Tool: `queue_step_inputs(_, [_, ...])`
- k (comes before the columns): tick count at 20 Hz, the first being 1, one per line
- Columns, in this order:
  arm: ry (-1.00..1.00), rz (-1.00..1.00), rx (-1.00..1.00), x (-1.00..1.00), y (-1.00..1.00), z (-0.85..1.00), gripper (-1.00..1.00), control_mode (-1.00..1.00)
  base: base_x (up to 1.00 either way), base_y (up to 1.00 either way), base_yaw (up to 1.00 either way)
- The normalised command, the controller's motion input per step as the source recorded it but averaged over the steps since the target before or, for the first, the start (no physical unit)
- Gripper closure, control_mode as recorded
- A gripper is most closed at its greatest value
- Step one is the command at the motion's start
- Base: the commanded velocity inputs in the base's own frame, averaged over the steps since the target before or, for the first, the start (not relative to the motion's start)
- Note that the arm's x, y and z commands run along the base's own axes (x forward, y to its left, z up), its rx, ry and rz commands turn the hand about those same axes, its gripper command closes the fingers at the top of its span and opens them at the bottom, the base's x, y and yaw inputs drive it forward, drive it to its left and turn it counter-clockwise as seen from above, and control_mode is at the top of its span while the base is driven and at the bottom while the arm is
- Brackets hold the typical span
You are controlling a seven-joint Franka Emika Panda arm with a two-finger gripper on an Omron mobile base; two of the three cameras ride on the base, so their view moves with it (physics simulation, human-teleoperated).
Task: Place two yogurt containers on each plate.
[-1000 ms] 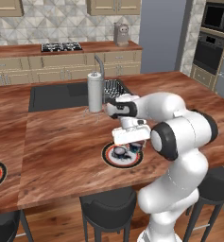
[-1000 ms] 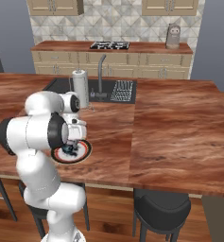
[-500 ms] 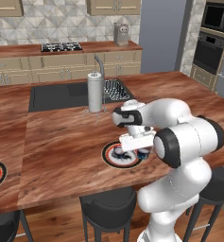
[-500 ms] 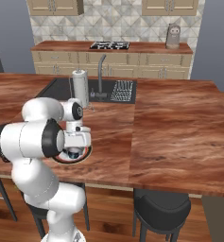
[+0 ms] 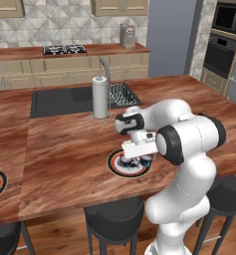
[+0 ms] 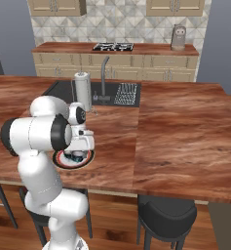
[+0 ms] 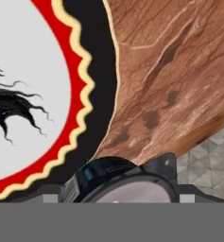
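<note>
A plate (image 5: 114,165) with a black rim, red ring and white centre lies near the counter's front edge; it is also in the right base view as the plate (image 6: 61,160). My gripper (image 5: 135,159) hangs low over it, pointing down, and appears as the gripper (image 6: 78,155) from the right. In the hand view, a dark yogurt container (image 7: 118,182) with a pale top sits between the fingers, above the plate's rim (image 7: 92,47) on its counter-edge side. A second plate (image 5: 0,186) lies at the far left, with something small and dark with a pale top on it.
A tall white paper-towel roll (image 5: 100,97) stands behind the plate, beside the dark sink (image 5: 59,100) and a dish rack (image 5: 122,93). Black stools (image 5: 114,219) stand under the counter's front edge. Bare wood counter (image 6: 185,132) stretches to the right.
The hand has come down from above the plate to just over it, carrying the cup. The plate and the paper-towel roll have not moved.
</note>
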Motion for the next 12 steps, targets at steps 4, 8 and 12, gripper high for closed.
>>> queue_step_inputs(4, [-0.04, -0.08, -0.04, 0.24, 0.3, -0.21, 1.0, -1.0, 0.0, 0.0, 0.0])
queue_step_inputs(8, [-0.01, -0.09, -0.04, 0.18, 0.13, -0.26, 1.0, -1.0, 0.0, 0.0, 0.0])
queue_step_inputs(12, [0.0, -0.1, -0.05, 0.04, 0.0, -0.31, 1.0, -1.0, 0.0, 0.0, 0.0])
